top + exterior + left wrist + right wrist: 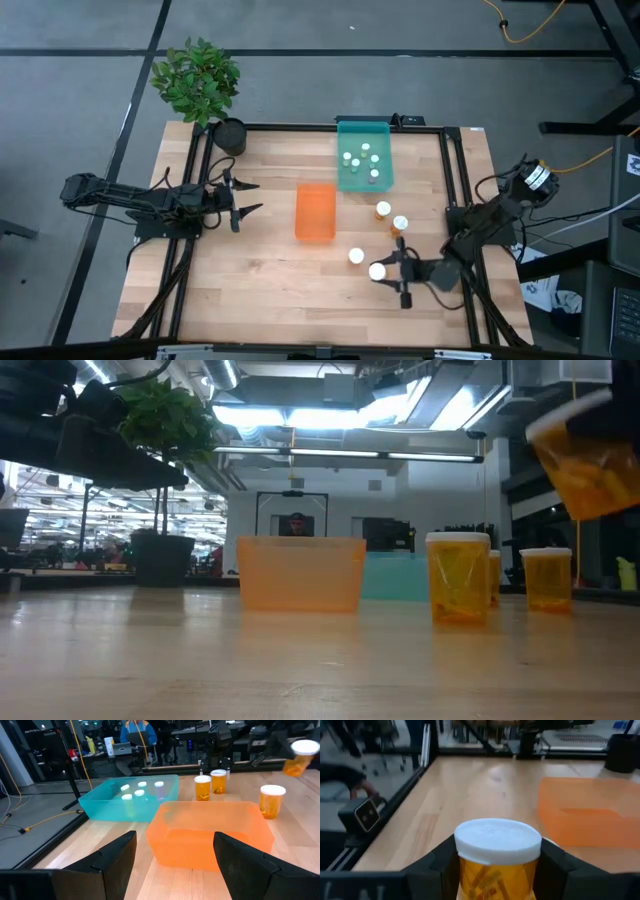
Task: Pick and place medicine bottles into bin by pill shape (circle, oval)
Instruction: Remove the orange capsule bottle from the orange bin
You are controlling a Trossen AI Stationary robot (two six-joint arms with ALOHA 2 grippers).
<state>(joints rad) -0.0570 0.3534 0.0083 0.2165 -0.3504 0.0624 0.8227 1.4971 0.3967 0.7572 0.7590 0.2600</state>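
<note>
My right gripper (388, 271) is near the table's front right, shut on an amber medicine bottle (497, 862) with a white cap. That bottle hangs above the table at the upper right of the low view (585, 460). Three more amber bottles stand on the wood (356, 256) (383, 209) (400, 222). The teal bin (350, 180) at the far middle holds several white-capped bottles. The orange bin (315, 212) stands at the table's middle. My left gripper (243, 200) waits open at the left, pointing toward the orange bin (210, 837). My right gripper pinches the bottle's amber body just under the white cap (497, 870), one finger (437, 867) on each side. The fingers come nearly level from the table's right side. The bottle is lifted clear of the table and tilted, cap uppermost (560, 420).
A potted plant (200, 85) stands at the far left corner. A black frame (300, 128) runs along the table's edges. Bare wood lies in front of the orange bin and at the near left.
</note>
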